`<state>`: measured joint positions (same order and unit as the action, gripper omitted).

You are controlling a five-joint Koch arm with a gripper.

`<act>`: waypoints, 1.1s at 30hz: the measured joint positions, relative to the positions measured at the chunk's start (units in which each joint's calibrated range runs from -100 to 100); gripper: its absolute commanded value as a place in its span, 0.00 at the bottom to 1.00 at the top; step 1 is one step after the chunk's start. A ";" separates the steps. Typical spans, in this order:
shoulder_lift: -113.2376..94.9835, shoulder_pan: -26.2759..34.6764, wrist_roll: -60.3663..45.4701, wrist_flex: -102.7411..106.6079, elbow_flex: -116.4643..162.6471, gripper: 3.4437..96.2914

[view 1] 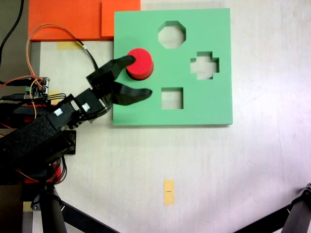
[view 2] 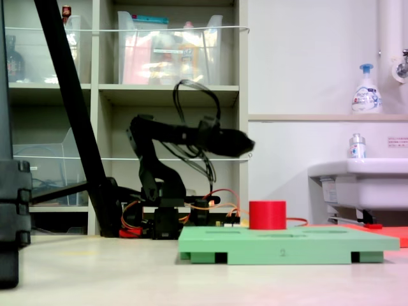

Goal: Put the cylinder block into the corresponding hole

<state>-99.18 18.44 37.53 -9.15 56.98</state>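
Note:
The cylinder block (view 1: 140, 63) (view 2: 268, 215) is a short red cylinder standing upright on the upper left part of the square green foam board (view 1: 214, 104) (view 2: 287, 243). The corresponding hole is hidden: no round cutout shows, and the block covers that spot. I cannot tell whether the block sits in a cutout or on the surface. My black gripper (view 1: 141, 75) (view 2: 242, 143) is open, its jaws spread wide with one finger (view 1: 119, 64) overlapping the block's left edge. In the second exterior view it hangs well above the block, touching nothing.
The board also has an octagonal cutout (view 1: 171, 34), a cross-shaped cutout (view 1: 204, 65) and a square cutout (view 1: 172, 98). Orange sheets (view 1: 73, 19) lie at the first exterior view's top left. Loose wires (view 1: 34, 73) run by my base. Yellow tape (view 1: 168, 191) marks the table.

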 measured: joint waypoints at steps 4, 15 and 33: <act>0.00 -7.08 -13.63 2.35 -6.27 0.47; 0.00 -17.29 -32.04 3.52 26.85 0.47; -0.27 -14.26 -32.48 2.06 41.65 0.49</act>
<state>-99.45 4.18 5.05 -7.10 98.63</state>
